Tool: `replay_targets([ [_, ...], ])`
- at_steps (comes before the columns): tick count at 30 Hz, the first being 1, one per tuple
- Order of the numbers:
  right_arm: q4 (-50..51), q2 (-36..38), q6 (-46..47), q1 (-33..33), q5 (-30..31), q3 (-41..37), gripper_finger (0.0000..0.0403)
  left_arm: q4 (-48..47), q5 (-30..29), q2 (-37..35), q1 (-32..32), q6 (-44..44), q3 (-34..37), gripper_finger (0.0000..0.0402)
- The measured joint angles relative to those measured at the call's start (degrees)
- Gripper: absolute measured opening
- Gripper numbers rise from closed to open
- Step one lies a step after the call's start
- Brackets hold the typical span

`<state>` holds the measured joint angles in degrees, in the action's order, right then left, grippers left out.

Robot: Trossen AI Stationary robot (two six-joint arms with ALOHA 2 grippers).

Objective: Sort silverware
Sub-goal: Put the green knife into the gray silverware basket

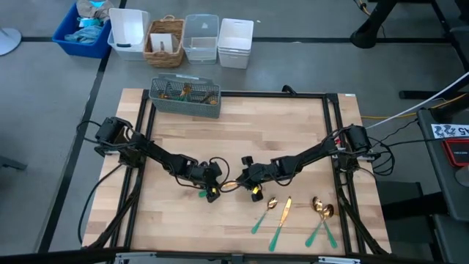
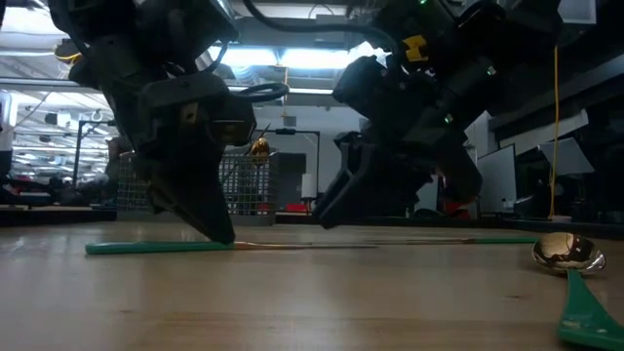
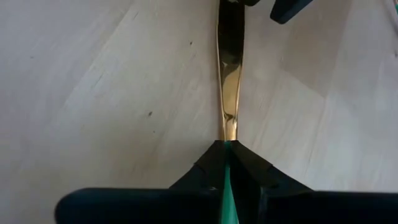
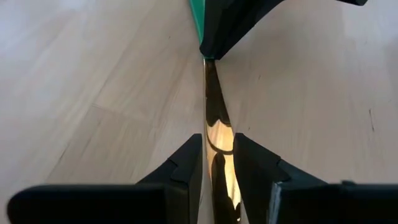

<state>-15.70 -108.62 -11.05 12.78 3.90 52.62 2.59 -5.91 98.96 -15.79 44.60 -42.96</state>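
— Both arms are stretched in low toward the middle, wrists angled down, tips almost meeting.

— And the left gripper (image 3: 227,163)?

— Down at the tabletop, fingers pinched tight together around something thin.

— The right gripper (image 4: 217,163)?

— Facing it, just beside, equally low. Its fingers (image 4: 186,165) stand a little apart, a narrow gap between them.

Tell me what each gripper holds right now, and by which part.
One knife between both: left gripper pinches it where the teal handle meets the gold blade; right gripper straddles the blade, whether gripping it cannot be told.
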Motion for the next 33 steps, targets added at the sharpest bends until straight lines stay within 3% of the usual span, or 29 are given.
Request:
replay_targets([
  [4, 0.1, 0.0, 0.0, 0.0, 0.0, 0.0, 0.0092, 0.1, -0.2, 0.0, -0.4, -2.9, 0.0, 0.0031],
  [14, 0.0, 0.0, 0.0, 0.0, 0.0, 0.0, 0.0092, 2.3, -3.0, 0.0, -0.7, -14.4, 0.1, 0.012],
  [28, -0.1, 0.0, 0.0, 0.0, 0.0, 0.0, 0.0092, 4.1, -5.3, 0.0, -2.4, -16.6, -0.2, 0.0125],
  [33, -0.1, 0.0, 0.0, 0.0, 0.0, 0.0, 0.0092, -4.3, -4.3, 0.0, -2.6, -18.2, -4.8, 0.0125],
])
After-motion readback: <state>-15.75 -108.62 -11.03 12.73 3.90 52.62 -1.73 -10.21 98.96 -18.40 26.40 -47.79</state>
